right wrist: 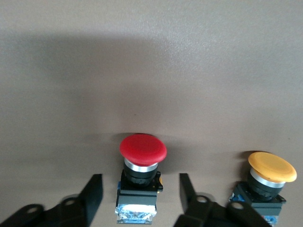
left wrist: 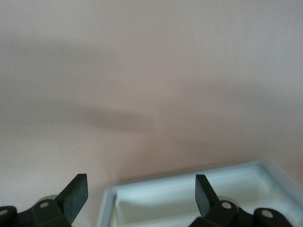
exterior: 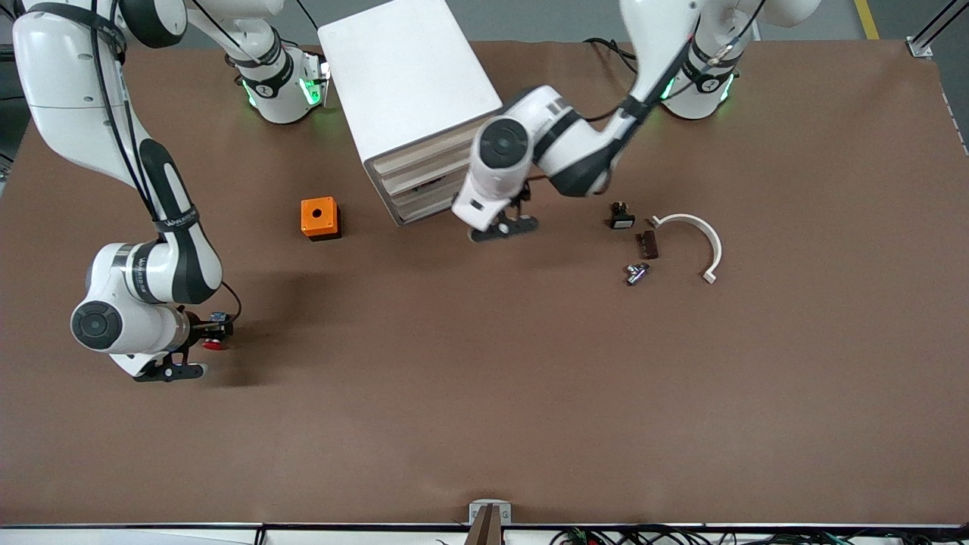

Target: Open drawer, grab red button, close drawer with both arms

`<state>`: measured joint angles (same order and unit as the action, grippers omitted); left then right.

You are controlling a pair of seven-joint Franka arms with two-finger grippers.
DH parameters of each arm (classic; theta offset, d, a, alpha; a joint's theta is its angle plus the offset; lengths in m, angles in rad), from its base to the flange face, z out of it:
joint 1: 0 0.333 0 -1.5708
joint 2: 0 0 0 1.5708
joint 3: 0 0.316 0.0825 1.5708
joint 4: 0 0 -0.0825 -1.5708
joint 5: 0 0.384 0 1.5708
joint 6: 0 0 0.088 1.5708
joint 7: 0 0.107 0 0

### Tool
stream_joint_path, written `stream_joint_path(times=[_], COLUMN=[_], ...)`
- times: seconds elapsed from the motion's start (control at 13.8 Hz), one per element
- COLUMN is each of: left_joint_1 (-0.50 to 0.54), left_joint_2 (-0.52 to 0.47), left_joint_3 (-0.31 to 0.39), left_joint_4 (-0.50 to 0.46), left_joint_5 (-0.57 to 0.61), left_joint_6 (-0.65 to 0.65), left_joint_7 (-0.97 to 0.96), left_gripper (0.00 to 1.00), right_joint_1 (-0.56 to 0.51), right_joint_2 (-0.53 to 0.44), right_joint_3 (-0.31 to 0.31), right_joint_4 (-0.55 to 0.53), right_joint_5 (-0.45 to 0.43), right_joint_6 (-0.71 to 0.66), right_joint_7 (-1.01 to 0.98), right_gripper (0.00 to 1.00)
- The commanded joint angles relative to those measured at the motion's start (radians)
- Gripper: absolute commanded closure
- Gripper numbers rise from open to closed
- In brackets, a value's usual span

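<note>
While the right pincer [right wrist: 140, 196] straddles the button [right wrist: 140, 177] wide, left pincer [left wrist: 141, 196] wide at the drawer's [exterior: 424, 193] three o'clock, I'd open and back away from the button.

Yellow-capped button [right wrist: 266, 182]: body cut off by right wrist view's edge; cannot be made out in front view. Left gripper [exterior: 506, 224] fingertips visible below its wrist in front view. Small metal part [exterior: 637, 272] too small to identify.
</note>
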<state>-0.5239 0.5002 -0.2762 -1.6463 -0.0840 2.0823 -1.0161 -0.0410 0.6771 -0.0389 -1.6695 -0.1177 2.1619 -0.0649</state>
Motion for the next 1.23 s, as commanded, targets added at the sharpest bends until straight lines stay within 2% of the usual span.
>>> stream_joint_path(times=[0.0, 0.29, 0.43, 0.65, 0.8, 1.16], left_joint_1=[0.174, 0.381, 0.474, 0.594, 0.627, 0.624], left_joint_2=[-0.058, -0.115, -0.169, -0.245, -0.284, -0.373], left_joint_3=[-0.014, -0.015, -0.014, -0.014, -0.014, -0.011], left_joint_4=[0.042, 0.147, 0.157, 0.157, 0.158, 0.154], left_joint_5=[0.079, 0.124, 0.124, 0.124, 0.124, 0.122], left_joint_6=[-0.037, -0.169, -0.229, -0.316, -0.359, -0.455], left_joint_7=[0.023, 0.189, 0.322, 0.535, 0.608, 0.637], left_gripper=[0.0, 0.0, 0.0, 0.0, 0.0, 0.0], right_joint_1=[0.0, 0.027, 0.045, 0.075, 0.079, 0.079], right_joint_2=[-0.031, -0.166, -0.241, -0.339, -0.395, -0.524], right_joint_3=[0.01, 0.017, 0.022, 0.022, 0.025, 0.027], right_joint_4=[0.022, 0.031, 0.031, 0.033, 0.034, 0.034], right_joint_5=[-0.02, -0.008, 0.01, 0.012, 0.013, 0.015], right_joint_6=[-0.06, -0.143, -0.165, -0.27, -0.318, -0.433], right_joint_7=[0.017, 0.019, 0.019, 0.019, 0.019, 0.019], right_gripper=[0.0, 0.0, 0.0, 0.0, 0.0, 0.0])
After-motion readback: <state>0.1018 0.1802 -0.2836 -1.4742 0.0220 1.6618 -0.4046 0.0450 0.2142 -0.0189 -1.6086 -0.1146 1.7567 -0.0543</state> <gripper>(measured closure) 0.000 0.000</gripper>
